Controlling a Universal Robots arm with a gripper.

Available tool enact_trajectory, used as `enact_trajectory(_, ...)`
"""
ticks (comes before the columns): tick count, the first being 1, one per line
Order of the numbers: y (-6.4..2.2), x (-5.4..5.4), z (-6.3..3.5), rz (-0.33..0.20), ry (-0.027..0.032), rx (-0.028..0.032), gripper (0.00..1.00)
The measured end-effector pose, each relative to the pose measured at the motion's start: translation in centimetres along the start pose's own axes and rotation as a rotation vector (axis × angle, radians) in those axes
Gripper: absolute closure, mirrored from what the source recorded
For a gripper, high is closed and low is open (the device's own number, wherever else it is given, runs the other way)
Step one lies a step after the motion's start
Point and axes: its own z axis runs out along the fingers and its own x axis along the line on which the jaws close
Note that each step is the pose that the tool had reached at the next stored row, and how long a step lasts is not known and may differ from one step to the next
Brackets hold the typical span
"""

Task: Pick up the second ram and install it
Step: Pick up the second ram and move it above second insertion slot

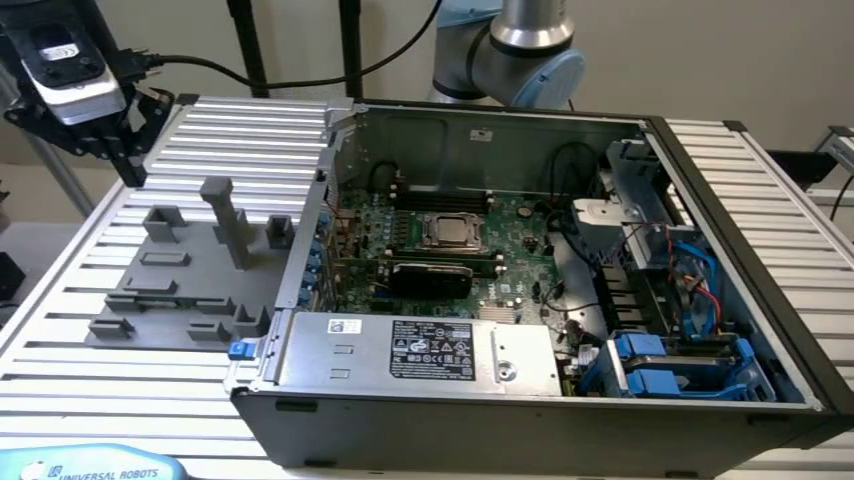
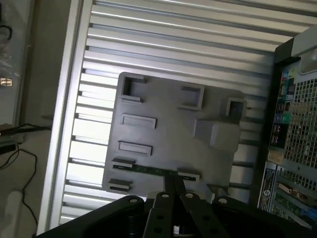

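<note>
The second ram point(image 2: 146, 169) is a thin green stick seen edge-on, standing in the clips along one edge of a grey holder plate point(image 2: 168, 129). My gripper point(image 2: 173, 186) is shut with nothing in it, its fingers pressed together and lined up over the stick's length. In the exterior view the gripper point(image 1: 130, 172) hangs well above the holder plate point(image 1: 174, 270). The open computer case point(image 1: 747, 230) with its green motherboard point(image 1: 521, 230) lies on the exterior view's right of the plate.
A tall grey post point(image 1: 224, 215) and several low blocks rise from the holder plate. The case's side wall point(image 2: 297, 124) stands close beside the plate. A silver power supply point(image 1: 414, 350) fills the case's near end, with blue cables and drive bays point(image 1: 667, 365) at the near right.
</note>
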Motion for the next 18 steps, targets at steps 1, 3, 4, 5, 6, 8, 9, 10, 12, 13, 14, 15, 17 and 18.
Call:
enact_trajectory(1,0.0,0.0,0.02,-0.018,0.0008,-0.0002,0.89)
enact_trajectory(3,0.0,0.0,0.07,-0.054,0.0025,-0.0006,0.89)
enact_trajectory(4,0.0,0.0,0.09,-0.072,0.0032,-0.0008,0.89)
enact_trajectory(5,-0.01,0.0,0.11,-0.09,0.004,-0.001,0.89)
enact_trajectory(6,-0.01,0.0,0.14,-0.109,0.0049,-0.0012,0.89)
enact_trajectory(8,-0.01,0.0,0.18,-0.145,0.0065,-0.0016,0.89)
enact_trajectory(9,-0.01,0.0,0.21,-0.164,0.0072,-0.0018,0.89)
enact_trajectory(10,-0.01,0.0,0.23,-0.182,0.0081,-0.002,0.89)
enact_trajectory(12,-0.01,0.0,0.27,-0.218,0.0097,-0.0024,0.89)
enact_trajectory(13,-0.01,0.0,0.3,-0.236,0.0106,-0.0026,0.89)
enact_trajectory(14,-0.02,0.0,0.32,-0.254,0.0113,-0.0028,0.89)
enact_trajectory(15,-0.02,0.0,0.34,-0.272,0.0121,-0.003,0.89)
enact_trajectory(17,-0.02,0.0,0.39,-0.309,0.0138,-0.0034,0.89)
enact_trajectory(18,-0.02,0.0,0.42,-0.327,0.0146,-0.0037,0.89)
